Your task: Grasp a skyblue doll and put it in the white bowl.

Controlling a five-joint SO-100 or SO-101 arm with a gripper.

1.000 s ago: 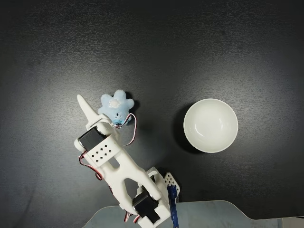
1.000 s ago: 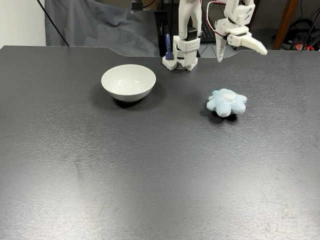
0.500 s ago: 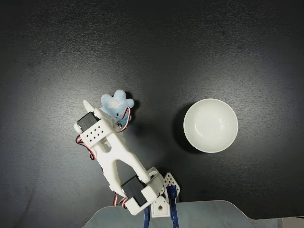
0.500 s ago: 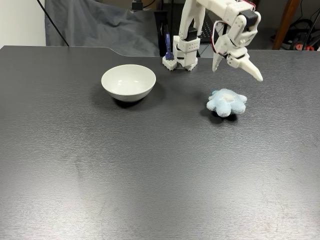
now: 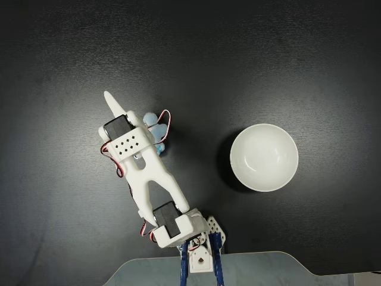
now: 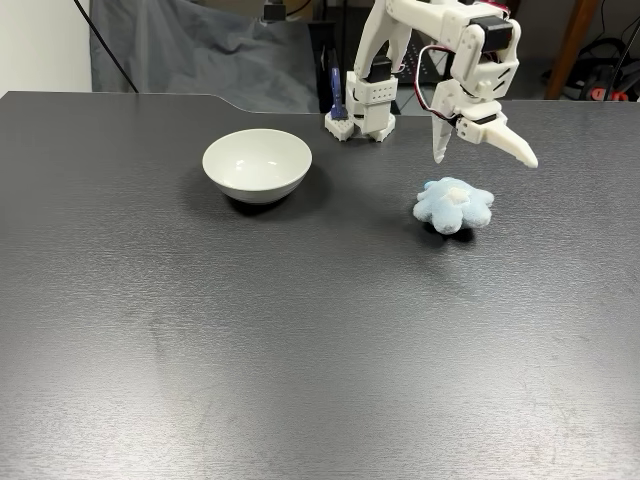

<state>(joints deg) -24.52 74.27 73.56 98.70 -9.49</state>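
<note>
The skyblue doll (image 6: pixel 454 205) lies flat on the dark table, a fluffy pale-blue star shape with a white centre. In a fixed view from above, only a few of the doll's (image 5: pixel 157 128) lobes show from under the white arm. My gripper (image 6: pixel 485 160) hangs just above the doll, open, its jaws spread wide with nothing between them. One long fingertip (image 5: pixel 110 99) reaches past the doll; from above the gripper (image 5: pixel 134 118) covers it. The white bowl (image 6: pixel 257 165) stands empty to the left in the front view; from above, the bowl (image 5: pixel 264 157) is on the right.
The arm's base (image 6: pixel 362 105) is clamped at the table's far edge, beside a blue clamp (image 6: pixel 337 95). A grey cloth (image 6: pixel 190 55) and cables hang behind the table. A pale plate (image 5: pixel 238 271) borders the base seen from above.
The arm has reached farther out and lowered, so the open gripper now sits over the doll and hides most of it from above. Doll and bowl have not moved.
</note>
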